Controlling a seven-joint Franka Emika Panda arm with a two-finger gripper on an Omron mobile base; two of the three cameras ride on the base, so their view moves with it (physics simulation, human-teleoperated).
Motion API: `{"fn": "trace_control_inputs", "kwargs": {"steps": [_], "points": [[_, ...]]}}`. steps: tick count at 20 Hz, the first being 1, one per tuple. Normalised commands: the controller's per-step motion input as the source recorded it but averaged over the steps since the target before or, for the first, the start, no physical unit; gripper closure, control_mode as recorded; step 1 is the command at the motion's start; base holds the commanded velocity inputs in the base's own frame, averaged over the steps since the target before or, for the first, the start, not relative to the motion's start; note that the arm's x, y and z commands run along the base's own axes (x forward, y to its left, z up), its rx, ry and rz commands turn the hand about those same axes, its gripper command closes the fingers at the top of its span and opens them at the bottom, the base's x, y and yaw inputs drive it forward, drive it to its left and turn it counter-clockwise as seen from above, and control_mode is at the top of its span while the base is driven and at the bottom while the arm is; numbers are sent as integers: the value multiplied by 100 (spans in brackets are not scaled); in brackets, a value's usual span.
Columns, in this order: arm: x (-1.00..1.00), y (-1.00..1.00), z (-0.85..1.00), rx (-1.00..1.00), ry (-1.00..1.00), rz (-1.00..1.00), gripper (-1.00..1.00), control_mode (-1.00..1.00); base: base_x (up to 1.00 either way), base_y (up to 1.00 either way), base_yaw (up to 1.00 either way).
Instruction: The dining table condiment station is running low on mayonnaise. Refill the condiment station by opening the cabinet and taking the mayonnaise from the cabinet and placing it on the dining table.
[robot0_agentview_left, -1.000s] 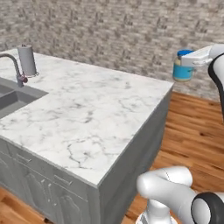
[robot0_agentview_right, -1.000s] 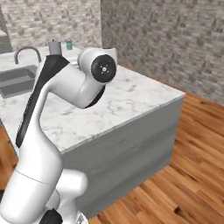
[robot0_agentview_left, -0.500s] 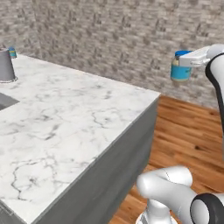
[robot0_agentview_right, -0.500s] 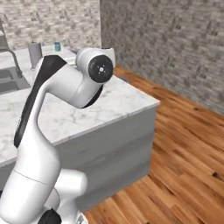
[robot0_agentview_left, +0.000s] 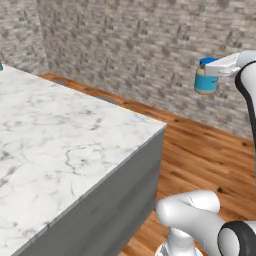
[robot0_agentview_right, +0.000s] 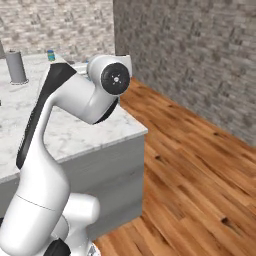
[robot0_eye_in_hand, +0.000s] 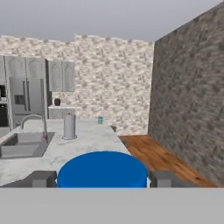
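Pincer (robot0_agentview_left: 209, 75) grips the mayonnaise (robot0_agentview_left: 205, 76) in the air above the wooden floor (robot0_agentview_left: 210, 155), well off the dining table's (robot0_agentview_left: 60, 145) corner, so fetching looks done and setting down remains.

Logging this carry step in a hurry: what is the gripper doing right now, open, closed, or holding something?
Gripper: closed on the mayonnaise, holding the jar in the air, off beyond the corner of the dining table.
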Motion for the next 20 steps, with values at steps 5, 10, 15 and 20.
{"fn": "trace_control_inputs", "kwargs": {"steps": [5, 10, 15, 20], "points": [[0, 0, 0, 0, 0, 0, 100, 100, 43, -100, 17], [0, 0, 0, 0, 0, 0, 100, 100, 46, -100, 17], [0, 0, 0, 0, 0, 0, 100, 100, 44, -100, 18], [0, 0, 0, 0, 0, 0, 100, 100, 45, -100, 18]]}}
